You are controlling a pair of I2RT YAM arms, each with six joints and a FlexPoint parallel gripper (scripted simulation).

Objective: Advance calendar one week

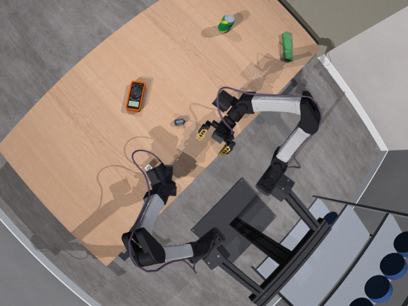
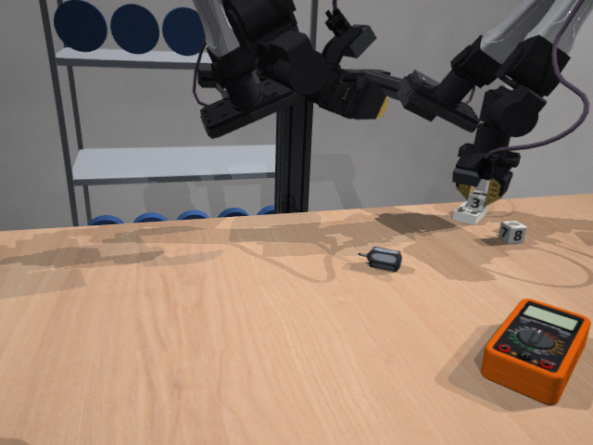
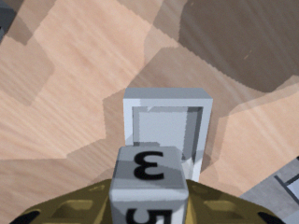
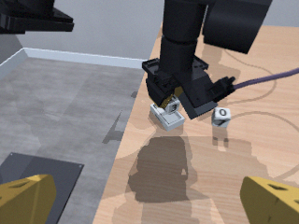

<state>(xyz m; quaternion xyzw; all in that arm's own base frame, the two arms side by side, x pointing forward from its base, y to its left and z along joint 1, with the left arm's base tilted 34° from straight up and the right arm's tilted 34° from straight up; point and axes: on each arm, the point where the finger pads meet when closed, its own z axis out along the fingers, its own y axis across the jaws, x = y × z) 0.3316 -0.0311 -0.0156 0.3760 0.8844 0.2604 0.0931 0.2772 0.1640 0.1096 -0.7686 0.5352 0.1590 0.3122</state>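
My left gripper [image 3: 149,187] [image 2: 480,192] is shut on a white cube [image 3: 149,170] [image 2: 474,202] [image 4: 173,106] with a 3 and a 5 showing in the left wrist view. It holds the cube over one end of the white tray [image 3: 168,93] [image 2: 467,219] [image 4: 171,124]; whether the cube touches the tray is hidden. The tray's other half is empty. A second white cube [image 2: 511,233] [image 4: 220,118] [image 1: 148,167] lies on the table beside the tray, with 7 and 8 on its sides and 0 on top. My right gripper [image 1: 213,142] [image 4: 148,183] is open and empty, well away from the tray.
A small dark screwdriver-like tool [image 1: 179,122] [image 2: 384,259] lies between the tray and an orange multimeter [image 1: 135,95] [image 2: 536,349]. A green can [image 1: 225,23] and a green block [image 1: 287,46] are at the far end of the table. The tray is near the table's robot-side edge.
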